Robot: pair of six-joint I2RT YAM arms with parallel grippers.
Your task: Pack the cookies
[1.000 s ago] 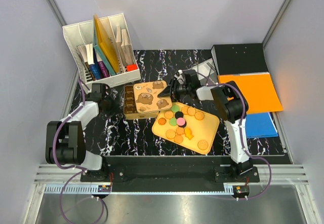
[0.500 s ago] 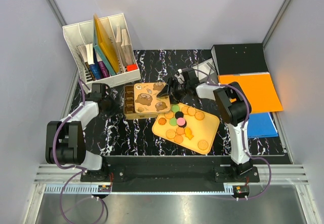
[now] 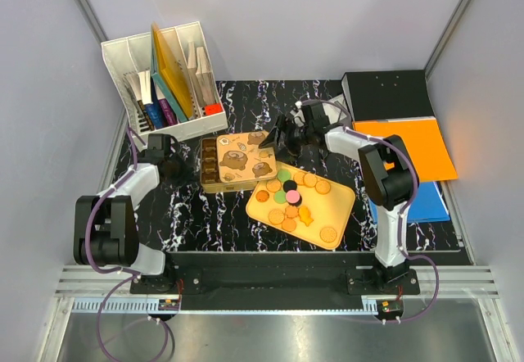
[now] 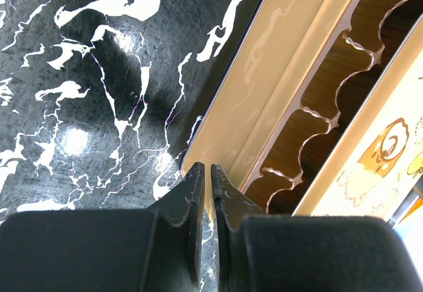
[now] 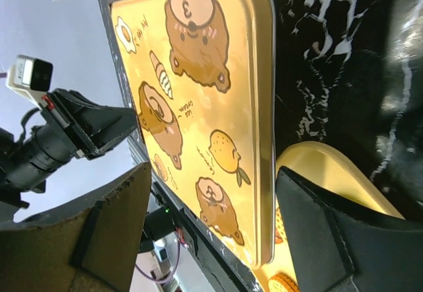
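The cookies (image 3: 291, 196), mostly tan discs with two green, a pink and two dark ones, lie on a yellow tray (image 3: 340, 214). Left of it stands a gold tin (image 3: 210, 165) with empty brown scalloped compartments (image 4: 330, 100). Its bear-printed lid (image 3: 243, 157) (image 5: 192, 94) lies askew over the tin's right part, leaving the left column uncovered. My right gripper (image 3: 277, 139) (image 5: 215, 173) stands open at the lid's right edge, holding nothing. My left gripper (image 3: 178, 168) (image 4: 203, 173) is shut, its tips against the tin's left wall.
A white file organizer (image 3: 164, 75) with books stands at the back left. Black (image 3: 385, 93), orange (image 3: 413, 149) and blue (image 3: 422, 202) folders lie at the right. The tray's far edge (image 5: 317, 166) sits close under the lid's corner.
My right gripper's jaws have opened wide and let go of the lid, which now rests on the tin. The right arm's elbow swung to the right. The left arm stayed put.
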